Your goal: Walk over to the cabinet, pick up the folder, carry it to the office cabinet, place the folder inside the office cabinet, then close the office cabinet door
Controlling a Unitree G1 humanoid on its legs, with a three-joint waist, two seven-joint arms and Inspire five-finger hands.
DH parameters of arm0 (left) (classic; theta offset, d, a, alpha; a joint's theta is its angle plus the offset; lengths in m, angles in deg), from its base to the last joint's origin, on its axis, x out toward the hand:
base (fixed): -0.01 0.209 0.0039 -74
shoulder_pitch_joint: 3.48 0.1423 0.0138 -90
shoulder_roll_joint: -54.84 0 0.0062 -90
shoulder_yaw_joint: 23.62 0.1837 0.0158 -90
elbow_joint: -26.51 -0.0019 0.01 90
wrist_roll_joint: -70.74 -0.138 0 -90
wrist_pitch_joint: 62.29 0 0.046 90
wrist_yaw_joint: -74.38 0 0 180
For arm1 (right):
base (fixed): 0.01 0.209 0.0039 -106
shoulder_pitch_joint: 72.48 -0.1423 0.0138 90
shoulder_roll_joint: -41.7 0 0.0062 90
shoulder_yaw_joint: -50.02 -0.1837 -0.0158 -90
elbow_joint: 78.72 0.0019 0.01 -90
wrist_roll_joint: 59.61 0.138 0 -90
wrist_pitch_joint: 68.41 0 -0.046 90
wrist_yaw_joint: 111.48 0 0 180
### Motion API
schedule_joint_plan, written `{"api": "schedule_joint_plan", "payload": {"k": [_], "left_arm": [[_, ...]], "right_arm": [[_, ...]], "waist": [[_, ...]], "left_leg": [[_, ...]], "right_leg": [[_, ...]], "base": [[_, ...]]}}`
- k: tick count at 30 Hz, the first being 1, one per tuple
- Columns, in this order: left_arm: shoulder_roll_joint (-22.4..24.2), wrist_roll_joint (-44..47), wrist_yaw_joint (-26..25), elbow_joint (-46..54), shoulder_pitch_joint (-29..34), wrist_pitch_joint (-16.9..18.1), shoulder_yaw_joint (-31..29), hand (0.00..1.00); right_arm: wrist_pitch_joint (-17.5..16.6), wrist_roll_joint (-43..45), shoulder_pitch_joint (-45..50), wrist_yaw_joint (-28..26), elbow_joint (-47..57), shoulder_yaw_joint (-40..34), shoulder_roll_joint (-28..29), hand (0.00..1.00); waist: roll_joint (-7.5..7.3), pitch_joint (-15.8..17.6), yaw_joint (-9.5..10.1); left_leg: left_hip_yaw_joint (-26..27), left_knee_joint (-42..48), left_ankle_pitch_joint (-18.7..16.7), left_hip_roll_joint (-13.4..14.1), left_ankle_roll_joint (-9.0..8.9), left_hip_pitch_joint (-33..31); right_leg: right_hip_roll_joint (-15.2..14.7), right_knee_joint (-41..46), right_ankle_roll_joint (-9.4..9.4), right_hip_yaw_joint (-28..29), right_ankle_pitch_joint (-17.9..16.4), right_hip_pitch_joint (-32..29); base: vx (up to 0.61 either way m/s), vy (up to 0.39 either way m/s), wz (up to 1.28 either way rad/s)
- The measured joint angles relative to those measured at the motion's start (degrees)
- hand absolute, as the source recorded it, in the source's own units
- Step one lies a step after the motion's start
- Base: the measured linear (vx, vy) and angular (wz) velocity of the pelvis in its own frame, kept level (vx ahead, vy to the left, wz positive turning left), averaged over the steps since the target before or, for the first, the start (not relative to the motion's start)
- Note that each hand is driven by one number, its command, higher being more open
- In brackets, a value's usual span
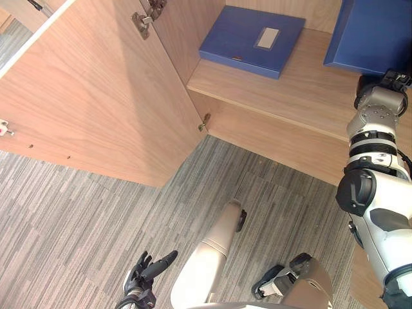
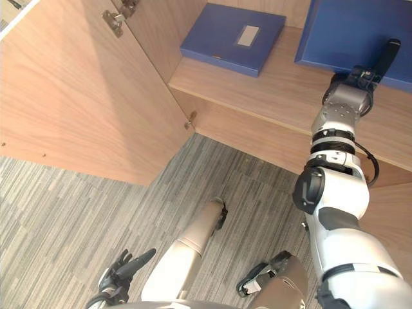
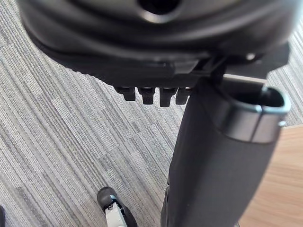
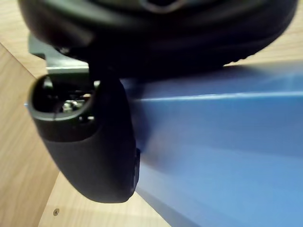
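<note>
My right hand (image 2: pixel 364 72) reaches into the open wooden cabinet and grips the near edge of a blue folder (image 2: pixel 360 29), which is tilted above the shelf (image 1: pixel 290 90). Its thumb (image 2: pixel 387 51) lies on the folder's top face, and in the right wrist view the thumb (image 4: pixel 94 142) presses against the blue folder (image 4: pixel 222 142). The fingers go under the folder. A second blue folder (image 1: pixel 252 40) with a grey label lies flat further left on the same shelf. My left hand (image 1: pixel 147 273) hangs low over the carpet with relaxed fingers and holds nothing.
The cabinet door (image 1: pixel 96 96) stands wide open on the left, with metal hinges (image 1: pixel 145 19) along its inner edge. The cabinet's wooden front panel (image 1: pixel 277 138) runs below the shelf. Grey striped carpet (image 1: pixel 77 225) covers the floor.
</note>
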Motion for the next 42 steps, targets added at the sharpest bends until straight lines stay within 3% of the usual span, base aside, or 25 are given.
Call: {"api": "schedule_joint_plan", "payload": {"k": [10,21,31,34,38,42], "left_arm": [[-0.9,0.9,0.1,0.1,0.0,-0.1,0.0,1.00],[-1.8,1.6,0.6,0.3,0.0,-0.1,0.0,1.00],[-2.8,1.6,0.6,0.4,0.0,-0.2,0.0,1.00],[-3.0,1.5,0.9,0.4,0.0,-0.3,0.0,1.00],[-4.5,0.1,3.3,0.3,0.0,-1.1,-0.4,1.00],[-5.2,-1.5,5.1,-0.3,-0.1,-1.3,-0.9,1.00]], "right_arm": [[2.1,-0.7,0.0,0.2,0.2,0.8,-2.8,1.00],[4.9,-4.0,0.0,-2.0,0.1,7.0,-4.4,1.00],[10.8,-8.2,0.0,-5.1,-5.7,16.9,-4.7,1.00],[15.5,-16.6,0.2,-7.6,-9.3,22.8,-4.7,1.00],[21.2,-33.8,0.4,-16.6,-10.7,31.1,-7.1,1.00],[22.6,-42.5,1.7,-22.8,-10.7,34.0,-8.3,1.00]], "waist": [[-0.86,0.7,-0.03],[-1.43,1.5,-0.23],[-1.44,3.0,-0.58],[-1.46,3.1,-0.81],[-1.50,3.2,-1.20],[-1.55,3.2,-1.20]], "left_leg": [[0.0,0.0,0.0,-0.1,-0.11,-0.2],[0.1,-0.1,0.3,-0.2,-0.23,-1.4],[0.1,-0.1,0.6,-0.4,-0.40,-1.8],[0.2,-0.1,0.6,-0.4,-0.40,-1.8],[0.6,-0.4,0.6,-0.1,-0.38,-1.2],[1.1,-1.3,0.7,0.3,-0.30,0.1]], "right_leg": [[0.0,-0.1,0.10,-0.1,-0.1,-0.1],[-0.2,0.1,0.10,0.1,-0.1,-1.4],[-0.5,0.7,0.07,0.4,-0.1,-2.1],[-0.5,0.7,0.07,0.5,-0.1,-2.1],[-0.3,0.5,0.07,1.2,-0.1,-1.9],[0.0,-0.6,0.08,1.6,-0.1,-1.1]], "base": [[0.00,0.014,0.00],[0.00,0.000,0.00],[0.00,0.016,0.00],[0.00,0.032,-0.01],[0.00,0.031,-0.04],[0.00,0.019,-0.08]]}}
